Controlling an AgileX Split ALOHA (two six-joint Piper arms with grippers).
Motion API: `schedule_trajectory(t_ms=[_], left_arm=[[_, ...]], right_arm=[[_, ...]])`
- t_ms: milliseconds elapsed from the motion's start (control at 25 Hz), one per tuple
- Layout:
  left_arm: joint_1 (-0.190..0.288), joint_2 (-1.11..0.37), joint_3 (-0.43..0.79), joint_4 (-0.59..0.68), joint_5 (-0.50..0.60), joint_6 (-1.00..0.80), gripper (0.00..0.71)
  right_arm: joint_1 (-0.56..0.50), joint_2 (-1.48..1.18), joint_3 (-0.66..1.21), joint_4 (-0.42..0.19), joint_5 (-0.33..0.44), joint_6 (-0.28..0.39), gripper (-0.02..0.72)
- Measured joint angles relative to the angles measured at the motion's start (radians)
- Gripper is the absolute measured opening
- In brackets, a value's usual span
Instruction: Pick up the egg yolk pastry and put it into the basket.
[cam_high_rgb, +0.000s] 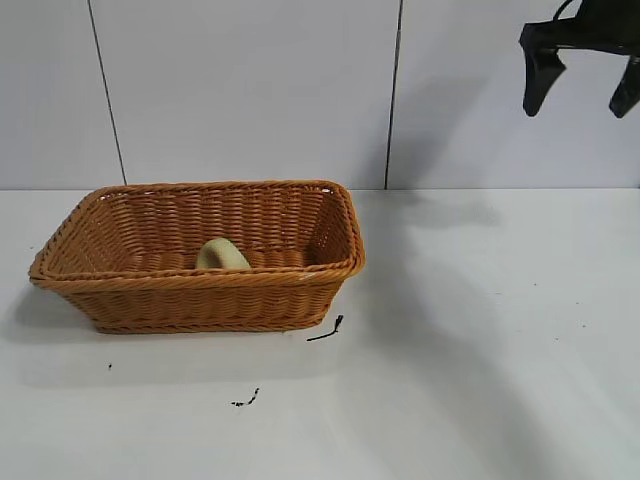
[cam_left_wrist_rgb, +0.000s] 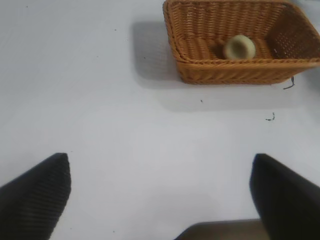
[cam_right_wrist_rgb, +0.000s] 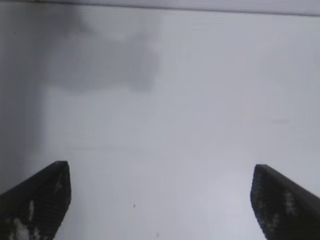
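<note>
The egg yolk pastry (cam_high_rgb: 222, 255), a small pale yellow-green lump, lies inside the orange-brown wicker basket (cam_high_rgb: 120, 290) on the left half of the white table. The left wrist view also shows the pastry (cam_left_wrist_rgb: 239, 47) in the basket (cam_left_wrist_rgb: 225, 72), far from my left gripper (cam_left_wrist_rgb: 160, 172), which is open and empty over bare table; the left arm is out of the exterior view. My right gripper (cam_high_rgb: 583, 92) hangs high at the upper right, well clear of the basket, open and empty; in its own view the gripper (cam_right_wrist_rgb: 160, 172) sees only bare table.
A small dark scrap (cam_high_rgb: 327, 331) lies on the table by the basket's near right corner, and another (cam_high_rgb: 246, 399) lies in front of the basket. A pale panelled wall (cam_high_rgb: 250, 90) stands behind the table.
</note>
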Motion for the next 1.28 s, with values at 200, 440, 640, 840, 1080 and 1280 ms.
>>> schedule_trajectory(t_ms=[200,440,640,840,1080,1280], left_arm=[[0.0,0.0,0.0,0.0,0.0,0.0,0.695],[0.0,0.0,0.0,0.0,0.0,0.0,0.695],[0.0,0.0,0.0,0.0,0.0,0.0,0.695],[0.0,0.0,0.0,0.0,0.0,0.0,0.695],[0.0,0.0,0.0,0.0,0.0,0.0,0.695],[0.0,0.0,0.0,0.0,0.0,0.0,0.695]], right_arm=[[0.0,-0.222,0.313,-0.012,0.001,-0.004,0.678],[0.0,-0.55,0.683,-0.019,0.003,-0.024,0.678],[0.0,-0.837,0.921,-0.019,0.002,-0.046,0.678],[0.0,-1.117,1.13,-0.019,-0.067,-0.06,0.677],[0.0,-1.463,1.382,0.011,-0.162,-0.06,0.677],[0.0,-1.731,1.464,0.033,-0.186,-0.06,0.677]])
